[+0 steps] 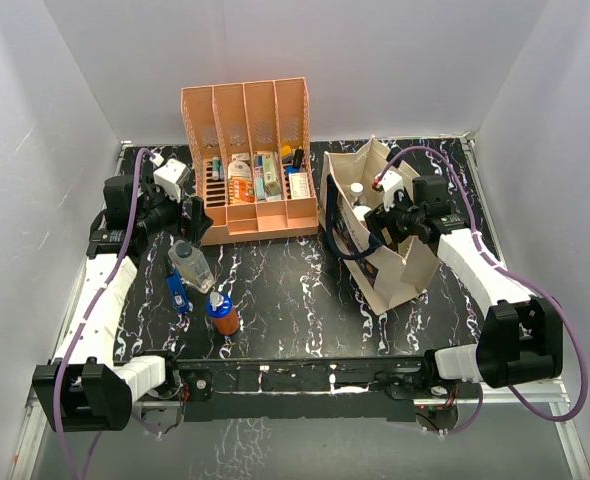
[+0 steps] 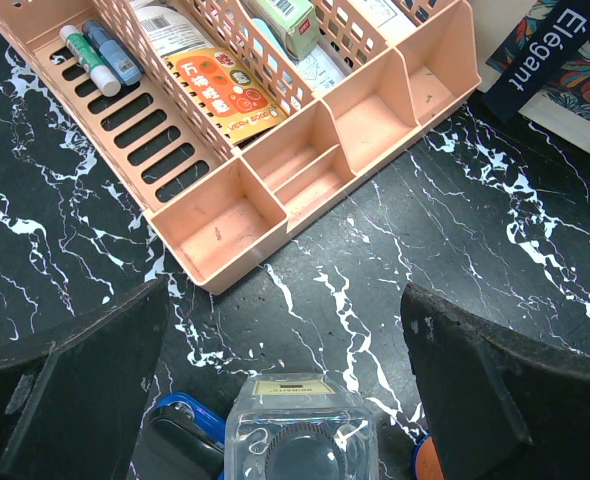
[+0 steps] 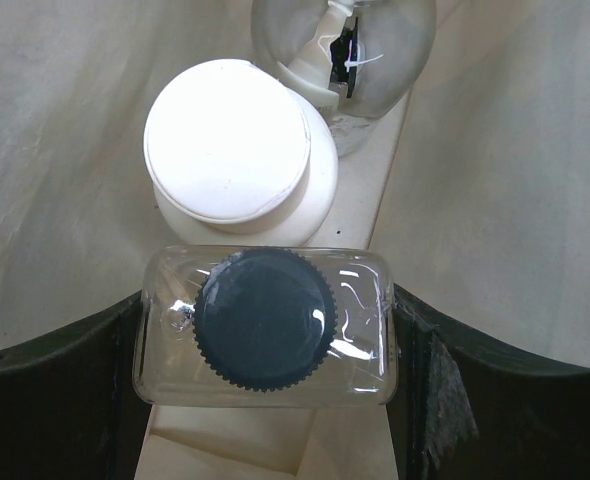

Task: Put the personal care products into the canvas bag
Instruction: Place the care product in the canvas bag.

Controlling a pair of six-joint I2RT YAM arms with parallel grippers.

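The right gripper (image 3: pixel 267 300) is down inside the canvas bag (image 1: pixel 400 275), its fingers clamped on two opposite sides of the clear square dark-capped bottle (image 3: pixel 265 325). That bottle stands upright just beside the white cylinder (image 3: pixel 230 150), and a round bottle with a white top (image 3: pixel 375 60) stands beyond them against the cloth. The left gripper (image 2: pixel 285 300) hangs with its fingers spread wide and holds nothing. Below it the clear grey-capped bottle (image 2: pixel 300 435) stands between the fingers and touches neither. The cloth walls close in on both sides of the right fingers, leaving little side room. On the left, bare marble table (image 2: pixel 455 230) lies between the fingers and the near edge of the orange file rack (image 2: pixel 225 230). The small blue bottle (image 1: pixel 178 292) and the orange-brown blue-capped bottle (image 1: pixel 222 313) stand on the table near the clear one, left of centre. In the left wrist view all three are cut off at the bottom edge. The bag's floor is partly hidden under the bottles.
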